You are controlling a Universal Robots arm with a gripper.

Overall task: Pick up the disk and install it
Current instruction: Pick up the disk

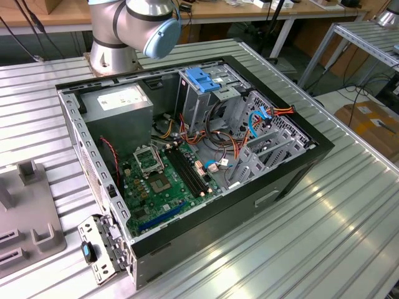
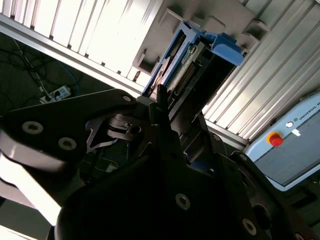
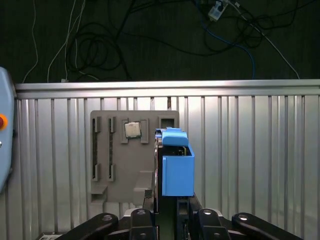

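Observation:
The disk (image 3: 158, 165) sits in a blue plastic carrier (image 3: 178, 170) and sticks out from my gripper (image 3: 165, 201), which is shut on its near end. In the second wrist view the disk (image 2: 186, 70) is edge-on with the carrier's blue handle (image 2: 226, 49) at its far end, and the gripper (image 2: 165, 107) clamps the other end. It hangs above a grey holder plate (image 3: 115, 165) on the ribbed metal table. The open computer case (image 1: 299, 168) stands on the table in the exterior view, with a metal cage and blue handle (image 1: 202, 81) inside.
A small square chip (image 3: 132, 129) rests on the holder plate. The case holds a grey power-supply box (image 1: 118, 103), a green motherboard (image 1: 165, 180) and loose cables (image 1: 249, 134). The arm's base (image 1: 115, 50) stands behind the case. A panel with a red button (image 2: 275, 139) lies near the table edge.

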